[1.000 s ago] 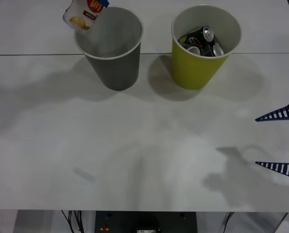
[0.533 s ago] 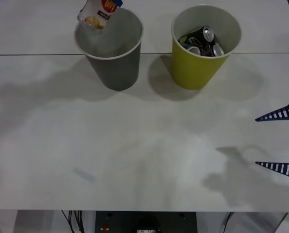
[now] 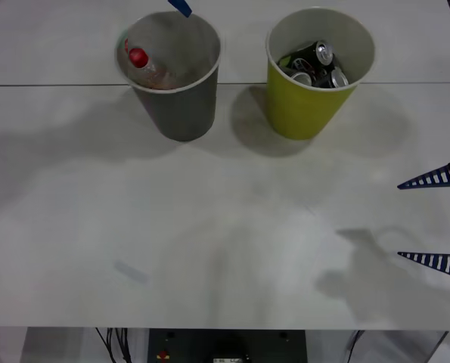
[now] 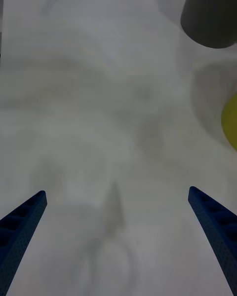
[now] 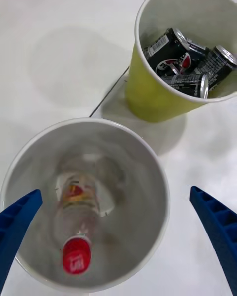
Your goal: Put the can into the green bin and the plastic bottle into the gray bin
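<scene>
Left wrist view shows the plastic bottle [image 5: 77, 217] inside the gray bin [image 5: 153, 187].

L gripper [image 5: 118, 241]: fingers spread wide, nothing between them; one blue ribbed finger [image 5: 17, 222] at each lower corner of the L wrist view, camera looking down at a tilt. In front view just a blue fingertip [image 3: 180, 7] pokes in at the top edge, so the L arm is reached far fwd & held high.

R gripper [image 3: 435, 221]: at the R edge of front view, low & near side, fingers wide apart, pointing inward, holding nothing.
</scene>
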You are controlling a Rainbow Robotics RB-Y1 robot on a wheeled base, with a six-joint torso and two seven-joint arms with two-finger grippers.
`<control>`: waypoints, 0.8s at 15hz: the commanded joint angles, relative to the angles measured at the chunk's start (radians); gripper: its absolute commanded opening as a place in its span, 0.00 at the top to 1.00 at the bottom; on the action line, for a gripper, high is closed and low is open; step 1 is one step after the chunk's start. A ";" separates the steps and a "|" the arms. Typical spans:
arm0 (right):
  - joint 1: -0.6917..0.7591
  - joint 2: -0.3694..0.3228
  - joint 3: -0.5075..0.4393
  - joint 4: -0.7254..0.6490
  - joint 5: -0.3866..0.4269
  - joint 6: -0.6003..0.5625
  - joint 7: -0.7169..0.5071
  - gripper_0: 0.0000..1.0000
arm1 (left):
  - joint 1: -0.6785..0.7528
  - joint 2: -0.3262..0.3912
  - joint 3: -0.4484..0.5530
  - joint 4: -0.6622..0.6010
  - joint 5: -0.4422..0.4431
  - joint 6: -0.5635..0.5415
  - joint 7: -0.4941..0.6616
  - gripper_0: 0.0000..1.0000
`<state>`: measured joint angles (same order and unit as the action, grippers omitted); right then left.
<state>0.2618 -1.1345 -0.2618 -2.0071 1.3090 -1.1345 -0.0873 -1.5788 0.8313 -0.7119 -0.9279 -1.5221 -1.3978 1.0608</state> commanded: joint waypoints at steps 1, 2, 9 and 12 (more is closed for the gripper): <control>0.000 0.000 0.000 0.000 0.000 0.000 0.000 0.00 | 0.065 0.115 0.000 -0.108 0.086 -0.004 -0.018 0.00; 0.000 0.000 0.000 0.000 0.000 0.000 0.000 0.00 | 0.091 0.152 0.000 -0.143 0.114 -0.004 -0.025 0.00; 0.000 0.000 0.000 0.000 0.000 0.000 0.000 0.00 | 0.476 0.379 0.276 -0.427 0.204 0.005 -0.222 0.00; 0.000 0.000 0.000 0.000 0.000 0.000 0.000 0.00 | 0.706 0.405 0.473 -0.568 0.177 0.003 -0.298 0.00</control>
<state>0.2618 -1.1345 -0.2618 -2.0071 1.3090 -1.1345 -0.0873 -0.9229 1.2325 -0.2780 -1.4616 -1.3346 -1.3942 0.7831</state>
